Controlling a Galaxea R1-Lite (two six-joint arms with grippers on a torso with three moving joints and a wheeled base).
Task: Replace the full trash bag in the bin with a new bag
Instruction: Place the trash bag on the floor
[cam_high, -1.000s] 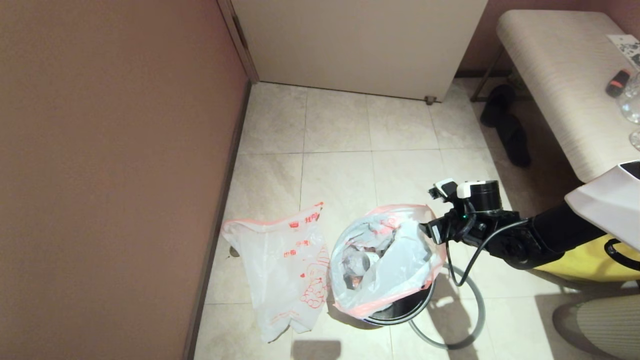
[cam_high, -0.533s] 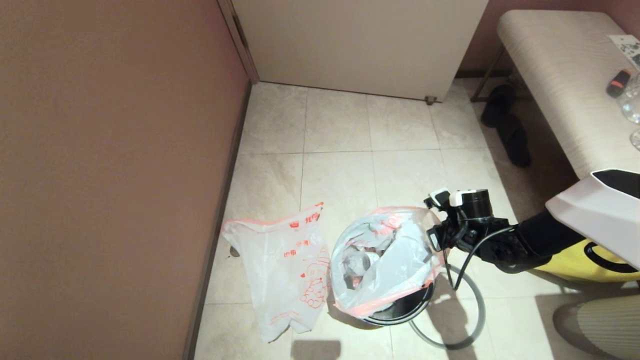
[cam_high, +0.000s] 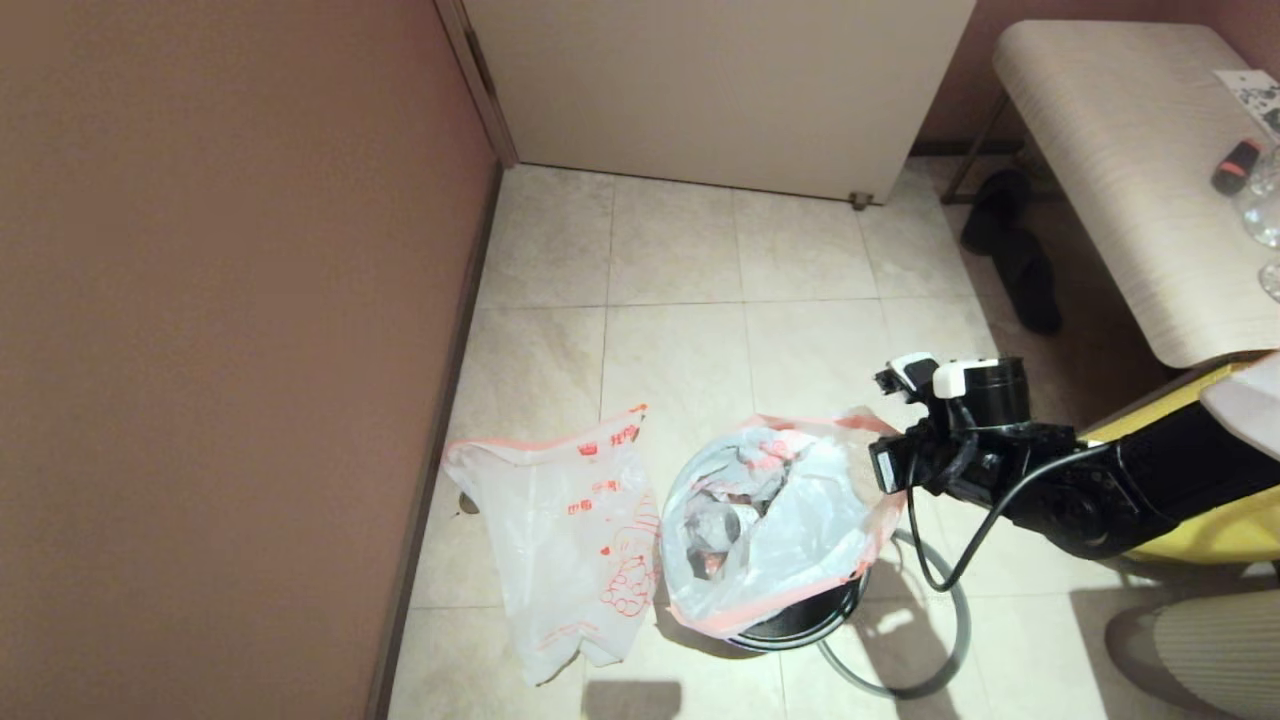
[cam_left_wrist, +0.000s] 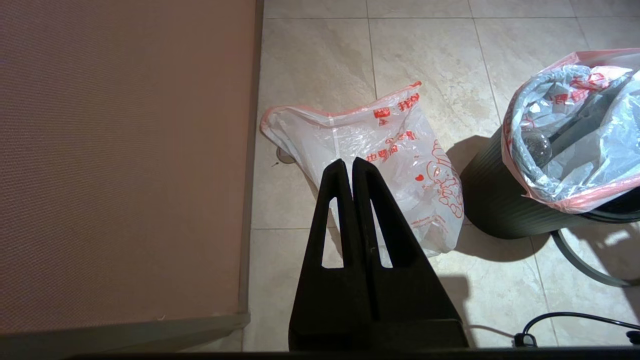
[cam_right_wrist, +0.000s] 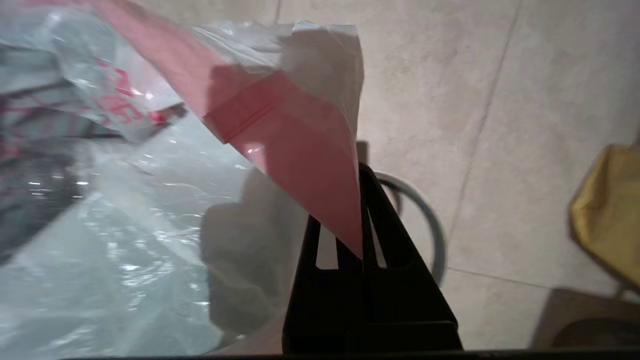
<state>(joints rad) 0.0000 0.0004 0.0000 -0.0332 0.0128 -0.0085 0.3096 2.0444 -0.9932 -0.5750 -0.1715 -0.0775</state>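
Beside the bin (cam_high: 800, 625), grey hoop (cam_high: 945, 620).

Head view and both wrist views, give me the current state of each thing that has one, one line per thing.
full trash bag: in the bin, pink edge pinched and pulled sideways.
bin: upright on the floor.
grey hoop rim: off the bin, lying on the floor.
new bag: flat on the floor, untouched.
right end effector: shut on the full trash bag.
left end effector: shut, empty, above the new bag.
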